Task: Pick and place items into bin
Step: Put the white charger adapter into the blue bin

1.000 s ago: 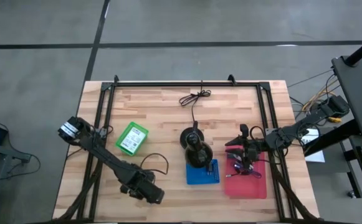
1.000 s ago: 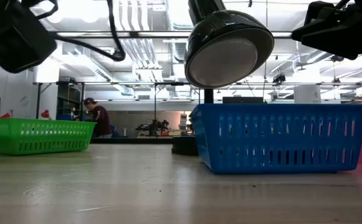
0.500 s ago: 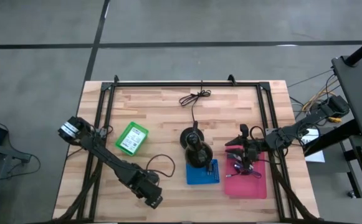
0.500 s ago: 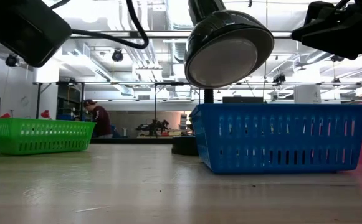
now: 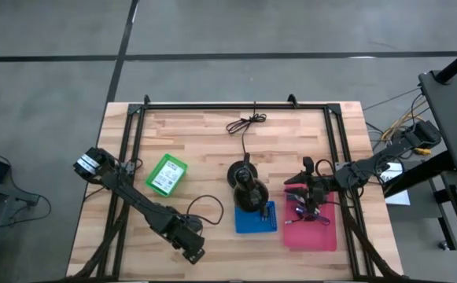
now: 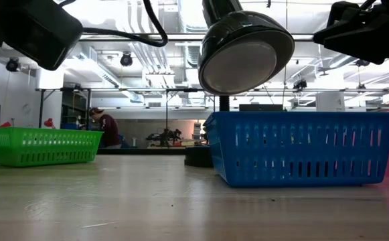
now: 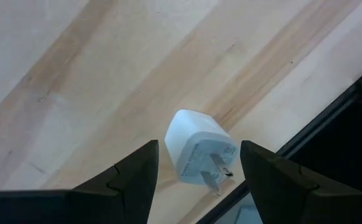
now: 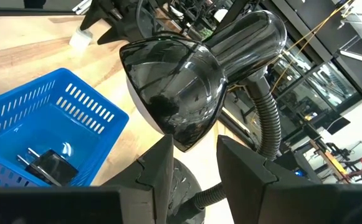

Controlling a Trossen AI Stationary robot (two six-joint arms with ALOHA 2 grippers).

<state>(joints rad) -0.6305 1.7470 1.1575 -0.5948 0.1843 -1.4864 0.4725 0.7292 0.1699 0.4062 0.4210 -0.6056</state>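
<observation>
A white plug-in charger (image 7: 199, 152) lies on its side on the wood by the table's near edge, prongs toward a dark gap. My left gripper (image 7: 198, 177) is open above it, one finger standing off each side without touching. In the high view that gripper (image 5: 189, 245) hides the charger. The right wrist view shows the charger (image 8: 81, 38) under the left gripper. My right gripper (image 5: 303, 189) waits open over the far end of the red bin (image 5: 321, 236), which holds small purple and dark oddments (image 5: 307, 212). A black plug (image 8: 47, 165) lies in the blue bin (image 8: 19, 124).
A black gooseneck lamp (image 5: 248, 189) stands between the arms, its head over the blue bin (image 5: 256, 224). A green bin (image 5: 167, 174) sits left of centre. A black cord (image 5: 245, 123) runs to the far edge. A loose cable (image 5: 200, 206) loops beside the left arm.
My left gripper has turned at the wrist but hardly moved, staying over the bare wood. The right arm and the bins have kept still.
</observation>
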